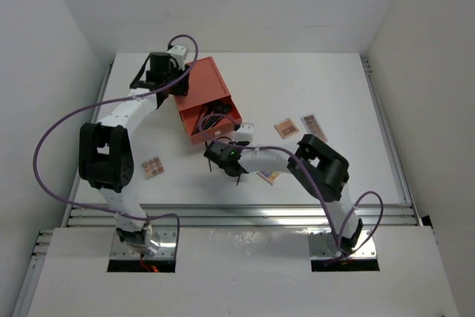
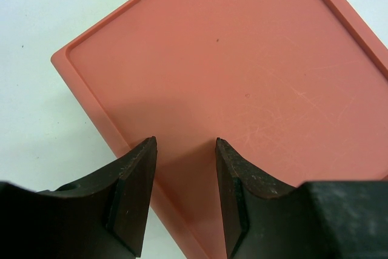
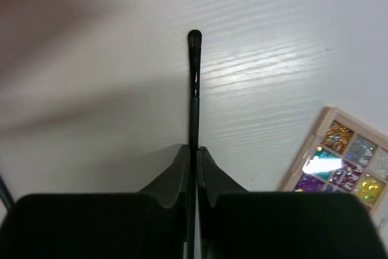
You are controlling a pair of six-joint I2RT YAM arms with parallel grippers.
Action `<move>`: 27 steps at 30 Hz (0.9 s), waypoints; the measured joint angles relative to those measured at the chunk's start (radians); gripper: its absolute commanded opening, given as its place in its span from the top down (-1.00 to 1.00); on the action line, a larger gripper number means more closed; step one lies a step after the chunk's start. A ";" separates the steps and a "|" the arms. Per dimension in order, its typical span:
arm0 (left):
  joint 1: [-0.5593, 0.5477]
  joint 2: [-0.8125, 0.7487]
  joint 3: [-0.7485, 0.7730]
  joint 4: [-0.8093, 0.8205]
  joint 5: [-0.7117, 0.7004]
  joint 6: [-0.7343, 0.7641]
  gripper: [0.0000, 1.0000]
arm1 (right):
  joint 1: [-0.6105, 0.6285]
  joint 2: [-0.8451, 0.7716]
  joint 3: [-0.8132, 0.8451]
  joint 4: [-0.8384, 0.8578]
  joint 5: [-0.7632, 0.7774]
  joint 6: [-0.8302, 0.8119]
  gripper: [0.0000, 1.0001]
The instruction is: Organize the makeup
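My right gripper is shut on a thin black makeup brush, whose tip points away over the white table. In the top view this gripper sits just in front of the orange drawer box. The box's drawer is pulled out, with black sticks inside. My left gripper is open above the box lid near its edge, with nothing between its fingers. A glitter palette lies to the right of the brush.
Two palettes lie right of the drawer. Another palette lies by the left arm, and one is partly under the right arm. The table's rail runs along the near edge.
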 measured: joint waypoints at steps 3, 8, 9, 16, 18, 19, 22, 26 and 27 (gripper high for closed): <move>0.002 0.000 0.000 0.000 0.005 0.003 0.03 | -0.026 -0.072 -0.107 0.032 -0.026 0.007 1.00; 0.005 0.000 0.000 0.000 0.011 0.007 0.03 | -0.040 -0.209 -0.306 0.116 -0.035 -0.010 1.00; 0.005 0.000 0.000 0.000 0.011 0.008 0.03 | -0.040 -0.231 -0.339 0.138 -0.036 -0.031 1.00; 0.005 -0.001 0.000 0.000 0.012 0.008 0.03 | -0.067 -0.396 -0.479 0.288 -0.059 -0.195 1.00; 0.005 -0.001 0.000 0.000 0.013 0.008 0.03 | -0.085 -0.448 -0.479 0.355 -0.056 -0.254 1.00; 0.006 -0.001 0.000 0.000 0.013 0.008 0.03 | -0.098 -0.490 -0.473 0.383 -0.055 -0.278 1.00; 0.008 -0.002 0.000 -0.002 0.014 0.008 0.03 | -0.116 -0.549 -0.418 0.461 -0.038 -0.335 1.00; 0.009 -0.003 -0.005 0.003 0.015 0.008 0.03 | -0.115 -0.566 -0.309 0.565 -0.029 -0.360 1.00; 0.010 -0.004 -0.006 0.004 0.015 0.008 0.03 | -0.115 -0.556 -0.280 0.587 -0.029 -0.361 1.00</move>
